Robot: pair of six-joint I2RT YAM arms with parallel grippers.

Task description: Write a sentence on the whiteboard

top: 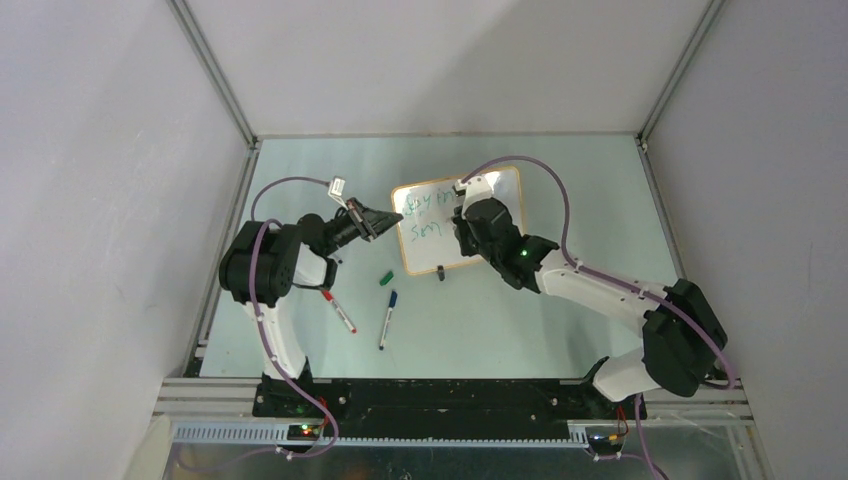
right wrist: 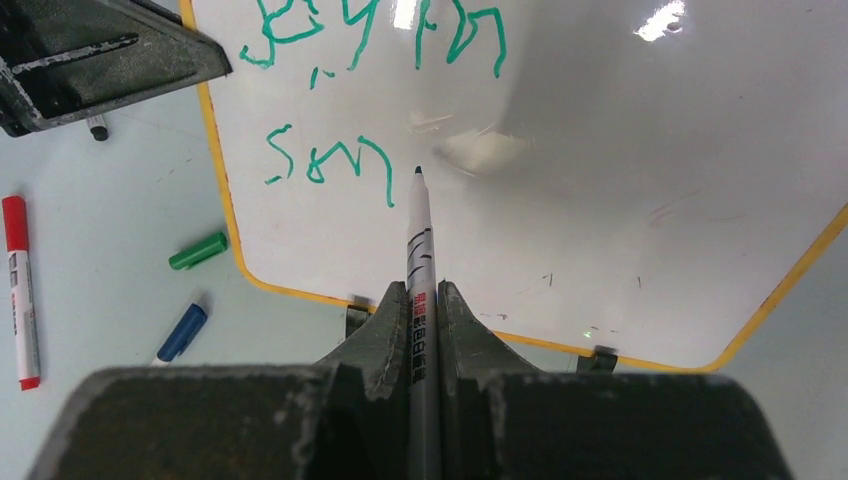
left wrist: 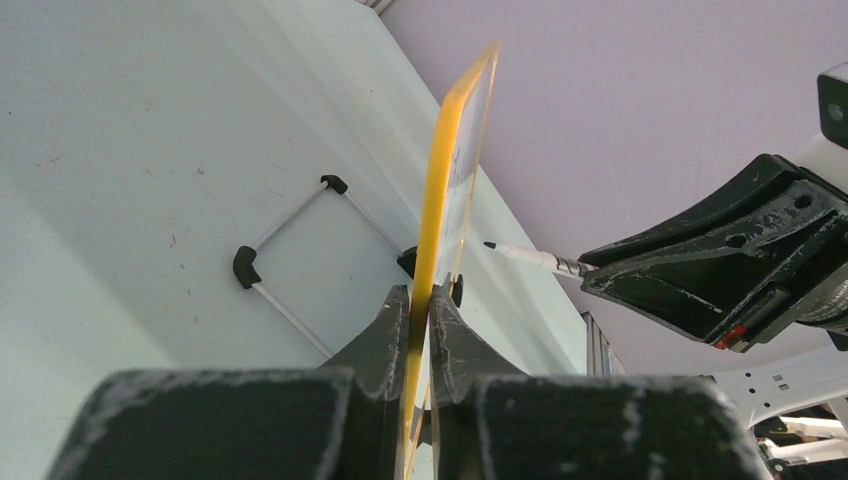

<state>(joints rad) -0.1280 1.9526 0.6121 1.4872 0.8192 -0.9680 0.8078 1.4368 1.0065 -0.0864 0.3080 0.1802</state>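
Neighbouring whiteboard (top: 430, 250), red marker (top: 339, 311), blue marker (top: 387, 318), green cap (top: 386, 278), pen (right wrist: 418, 240) over it

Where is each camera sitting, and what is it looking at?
Top: high behind the arms, looking down at the table; both arms show.
Left wrist: behind the left gripper, looking along its jaws clamped on the whiteboard edge.
Right wrist: behind the right gripper, looking along its marker at the sentence.
Shared: all three see the whiteboard.

I see the pale table (top: 480, 320) carrying the whiteboard (top: 440, 240) on its clip feet, with a red marker (top: 339, 312), blue marker (top: 387, 320) and green cap (top: 386, 278) lying nearby.
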